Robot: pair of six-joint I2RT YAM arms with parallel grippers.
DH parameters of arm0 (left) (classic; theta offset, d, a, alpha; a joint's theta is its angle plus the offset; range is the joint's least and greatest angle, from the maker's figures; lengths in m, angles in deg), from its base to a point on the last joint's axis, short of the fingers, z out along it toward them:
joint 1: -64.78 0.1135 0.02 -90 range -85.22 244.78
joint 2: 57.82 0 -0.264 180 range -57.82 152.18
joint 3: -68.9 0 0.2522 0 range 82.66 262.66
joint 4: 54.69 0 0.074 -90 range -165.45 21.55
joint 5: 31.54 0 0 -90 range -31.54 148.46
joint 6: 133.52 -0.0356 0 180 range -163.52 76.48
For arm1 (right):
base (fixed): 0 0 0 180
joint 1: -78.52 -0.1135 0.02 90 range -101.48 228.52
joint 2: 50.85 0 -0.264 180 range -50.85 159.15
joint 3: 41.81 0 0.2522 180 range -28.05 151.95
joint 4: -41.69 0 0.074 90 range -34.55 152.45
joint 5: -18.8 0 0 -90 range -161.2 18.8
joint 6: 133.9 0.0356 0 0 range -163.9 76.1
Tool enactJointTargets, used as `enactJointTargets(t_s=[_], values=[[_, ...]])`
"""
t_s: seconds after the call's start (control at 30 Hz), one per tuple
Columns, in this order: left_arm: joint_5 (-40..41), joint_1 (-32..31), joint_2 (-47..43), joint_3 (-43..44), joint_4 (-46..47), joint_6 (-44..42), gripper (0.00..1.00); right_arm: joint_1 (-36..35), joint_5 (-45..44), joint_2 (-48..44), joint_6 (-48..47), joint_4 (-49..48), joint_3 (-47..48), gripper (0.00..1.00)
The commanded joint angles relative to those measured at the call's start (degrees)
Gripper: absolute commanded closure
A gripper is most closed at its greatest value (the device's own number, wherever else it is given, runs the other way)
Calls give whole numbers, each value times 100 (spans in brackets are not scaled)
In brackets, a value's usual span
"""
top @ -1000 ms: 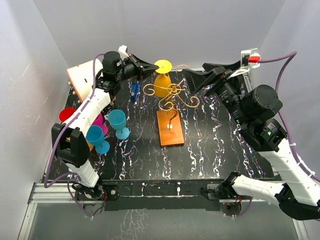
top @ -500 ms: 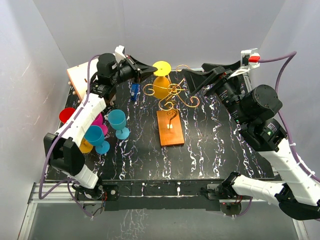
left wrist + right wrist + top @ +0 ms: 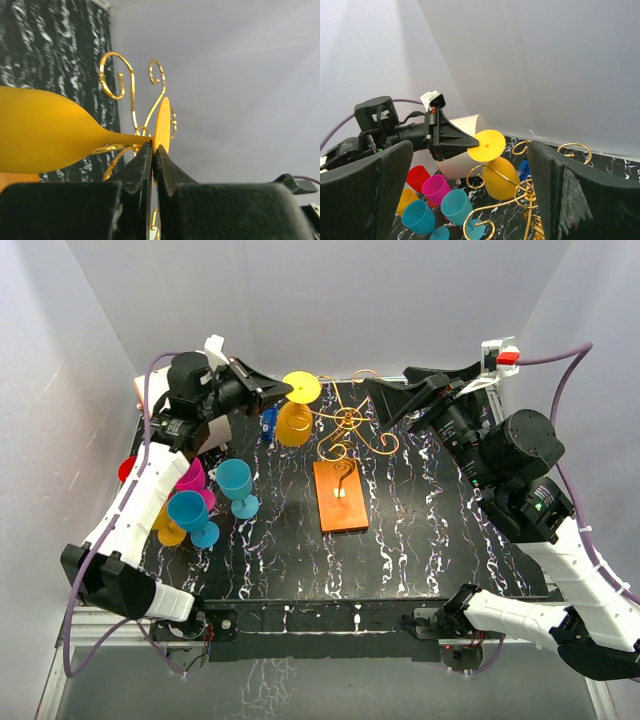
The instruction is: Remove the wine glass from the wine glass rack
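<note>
- Wine glass (image 3: 293, 423), yellow, is pinched by its stem in the clenched left tool (image 3: 287, 392).
- It looks nearly off the wine glass rack (image 3: 347, 420).
- Right tool (image 3: 388, 378) gapes wide, empty.

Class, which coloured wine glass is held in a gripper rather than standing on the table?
The yellow wine glass beside the rack: the left gripper pinches its stem; the others stand grouped at the left.

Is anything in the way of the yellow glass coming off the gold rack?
Maybe. The left gripper has its jaws shut on the stem of the glass. In the right wrist view, a gold curl of the rack sits close beside the bowl. I cannot tell if they touch.
</note>
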Motion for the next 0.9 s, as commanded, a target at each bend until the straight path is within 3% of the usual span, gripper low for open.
enactJointTargets(t_s=[0.0,0.1,0.23,0.43,0.6,0.87], values=[[727,252,-628,386,-845,-741,100,7,39,-83,-3,-116,122,2],[1022,329,-800,586,-1114,-1006,100,7,52,-77,-6,-87,131,2],[791,354,-1088,633,-679,-877,100,8,143,14,43,-57,152,2],[22,360,-1655,175,1000,-24,100,10,520,188,368,-113,183,2],[-315,354,-2044,17,2043,632,100,7,1357,407,1019,-557,95,2],[-646,362,-2442,-518,3949,1973,100,9,2694,746,2523,-2153,-378,2]])
